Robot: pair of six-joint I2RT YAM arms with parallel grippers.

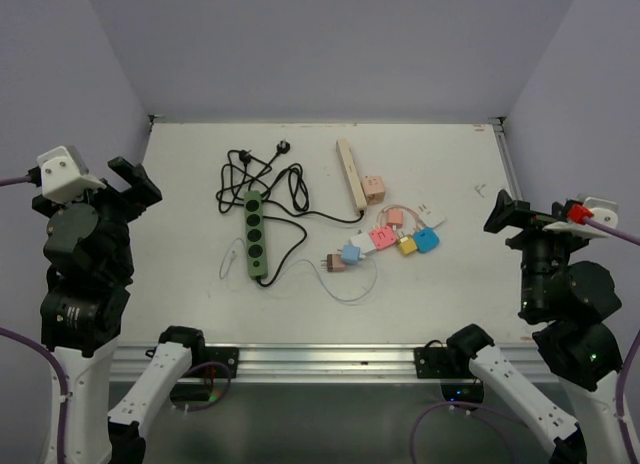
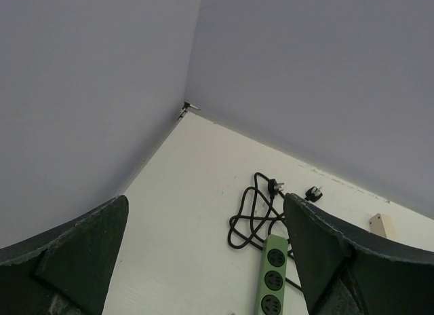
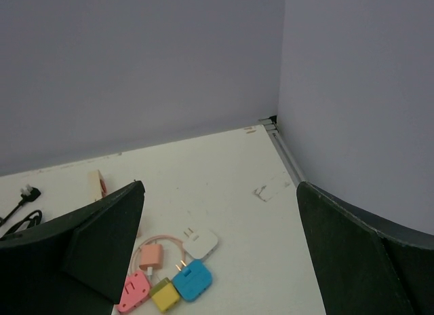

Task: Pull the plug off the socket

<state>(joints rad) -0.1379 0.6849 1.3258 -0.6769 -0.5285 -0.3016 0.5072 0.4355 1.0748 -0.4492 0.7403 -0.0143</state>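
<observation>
The green socket strip (image 1: 257, 234) lies left of the table's middle, its four round outlets in a row. Its black cord (image 1: 245, 174) coils behind it. The strip's far end shows in the left wrist view (image 2: 274, 278), and the outlets seen there are empty. I see no plug seated in it from the top view. Two loose black plugs (image 2: 274, 187) lie by the cord. My left gripper (image 1: 132, 181) is open, raised at the table's left edge, far from the strip. My right gripper (image 1: 500, 210) is open, raised at the right edge.
A beige strip (image 1: 349, 171) with a pink block (image 1: 374, 189) at its near end lies behind the middle. Several coloured adapters (image 1: 392, 240) cluster right of the green strip, seen also in the right wrist view (image 3: 192, 280). A thin white cable (image 1: 345, 284) loops near them.
</observation>
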